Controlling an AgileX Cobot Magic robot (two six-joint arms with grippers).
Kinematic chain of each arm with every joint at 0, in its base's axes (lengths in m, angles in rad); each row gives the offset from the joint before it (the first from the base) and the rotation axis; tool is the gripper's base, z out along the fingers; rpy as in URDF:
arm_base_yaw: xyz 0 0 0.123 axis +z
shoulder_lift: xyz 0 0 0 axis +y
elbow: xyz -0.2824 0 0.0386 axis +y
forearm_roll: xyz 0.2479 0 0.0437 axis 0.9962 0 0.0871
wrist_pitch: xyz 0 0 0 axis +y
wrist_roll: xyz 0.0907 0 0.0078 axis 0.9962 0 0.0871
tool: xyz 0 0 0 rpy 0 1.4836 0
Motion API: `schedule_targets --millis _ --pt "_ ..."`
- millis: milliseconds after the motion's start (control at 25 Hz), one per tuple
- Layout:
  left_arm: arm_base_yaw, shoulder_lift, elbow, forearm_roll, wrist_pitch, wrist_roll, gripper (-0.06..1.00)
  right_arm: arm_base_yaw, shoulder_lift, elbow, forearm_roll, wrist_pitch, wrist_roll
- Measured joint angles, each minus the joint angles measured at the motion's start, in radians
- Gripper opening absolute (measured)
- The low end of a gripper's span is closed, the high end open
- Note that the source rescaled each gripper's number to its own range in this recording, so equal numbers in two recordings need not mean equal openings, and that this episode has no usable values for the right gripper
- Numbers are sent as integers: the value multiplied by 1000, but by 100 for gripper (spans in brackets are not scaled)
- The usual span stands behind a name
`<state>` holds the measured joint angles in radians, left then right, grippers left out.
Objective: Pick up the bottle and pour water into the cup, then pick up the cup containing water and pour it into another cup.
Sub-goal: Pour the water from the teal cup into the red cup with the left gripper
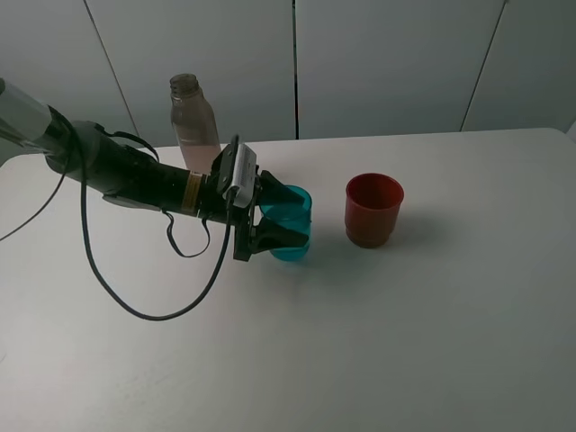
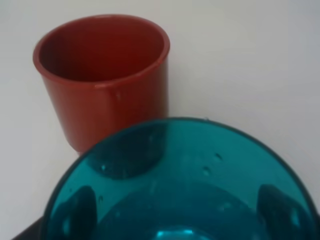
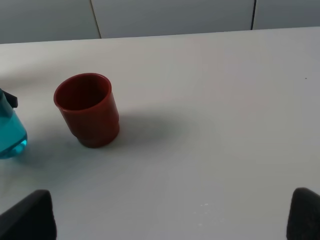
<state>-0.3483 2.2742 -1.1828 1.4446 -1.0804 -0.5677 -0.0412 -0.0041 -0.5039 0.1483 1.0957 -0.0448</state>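
Observation:
The teal cup (image 1: 295, 227) stands upright left of the red-brown cup (image 1: 373, 209), a short gap between them. My left gripper (image 1: 284, 225) reaches in from the left and is shut on the teal cup, one finger on each side. In the left wrist view the teal cup (image 2: 180, 175) holds water, and the dark fingers (image 2: 75, 212) show through its wall; the red-brown cup (image 2: 102, 75) is empty just beyond. I cannot tell whether the teal cup touches the table. The bottle (image 1: 193, 115) stands capless behind the left arm. My right gripper (image 3: 170, 212) is open and empty.
The white table (image 1: 432, 324) stretches to the front and right. A black cable (image 1: 135, 297) loops from the left arm onto the table. A grey panelled wall (image 1: 387, 63) runs behind the table's far edge.

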Motion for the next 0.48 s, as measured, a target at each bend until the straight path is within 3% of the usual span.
schedule_targets --millis 480 --pt "0 -75 -93 2 79 -187 9 0 0 0 0 0 0"
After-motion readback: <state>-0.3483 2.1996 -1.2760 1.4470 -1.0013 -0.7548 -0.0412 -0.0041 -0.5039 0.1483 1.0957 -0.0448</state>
